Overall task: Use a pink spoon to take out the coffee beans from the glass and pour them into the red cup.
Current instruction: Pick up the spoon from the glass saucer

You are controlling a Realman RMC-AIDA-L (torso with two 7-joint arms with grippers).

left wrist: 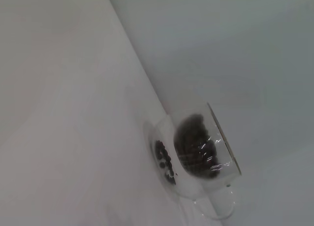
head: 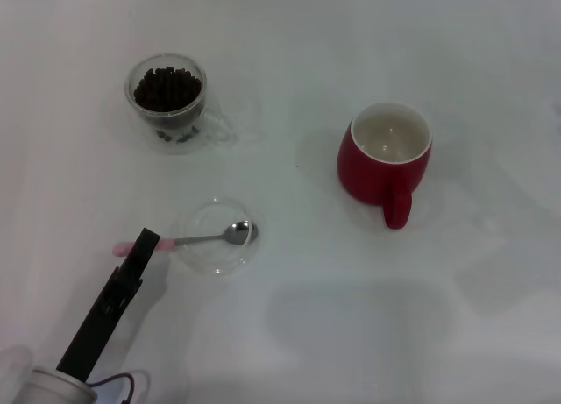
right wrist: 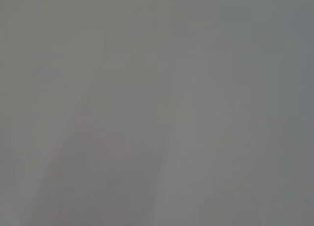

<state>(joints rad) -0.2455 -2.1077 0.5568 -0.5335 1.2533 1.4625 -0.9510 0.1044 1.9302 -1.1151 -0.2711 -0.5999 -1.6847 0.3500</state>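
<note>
- Pink handle and steel bowl: the pink spoon (head: 188, 240) lies with its bowl resting in a flat clear glass dish (head: 216, 236) and its handle jutting over the rim onto the white table (head: 289, 334).
- I see my left pincer (head: 145, 244) right at the handle, its dark tip covering the pink part near the end; a stub of pink shows on the far side of the tip. Whether its fingers are apart or clamped on the handle, I cannot tell.
- Right pincer: out of sight in the head view, and its wrist view shows only a plain grey field.
- Risk, as I judge it: the spoon sits balanced on the dish rim, so a push there could tip the bowl up or slide the dish; a grip so near the handle's end may let the spoon swing.
- The glass (head: 167, 102), filled with coffee beans (head: 166, 88), stands well beyond the dish; a careless scoop could knock it over or scatter beans.
- The red cup (head: 387, 159) stands well apart toward my right, empty inside; beans could drop along that crossing.
</note>
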